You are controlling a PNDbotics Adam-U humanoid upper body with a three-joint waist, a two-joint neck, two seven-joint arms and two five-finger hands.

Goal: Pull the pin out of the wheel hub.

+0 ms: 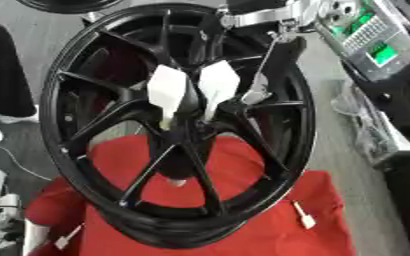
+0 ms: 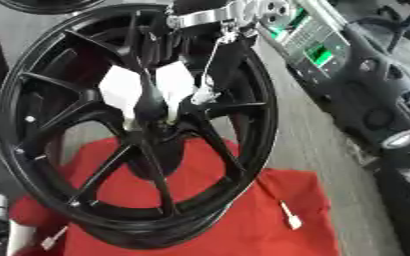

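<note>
Black alloy, multi-spoke: the wheel (image 1: pixel 112 150) lies face up, tilted slightly across the view, and fills most of both eye views. It rests on a red cloth (image 1: pixel 287 220) that covers the support beneath.

My right arm (image 1: pixel 261 17) enters from the upper right, silver at the joint, and crosses in front of the upper rim. A thin silver rod (image 1: pixel 263 70) runs down from it toward the centre of the wheel. My right hand (image 1: pixel 191 92), black and silver, is behind and to the right of two white shapes standing side by side at the hub. The fingers point down toward the hub (image 1: pixel 184 135), but I cannot tell whether they are curled round anything or straight.

The white shapes have large heads and thin stems, but I cannot make out a pin separately at the hub with any certainty. A small pale rounded shape (image 1: pixel 175 181) shows just below the hub, between two spokes.

Two small white pins (image 1: pixel 305 216) lie on the red cloth, one to the lower right of the wheel and one (image 1: pixel 66 240) at the lower left.
</note>
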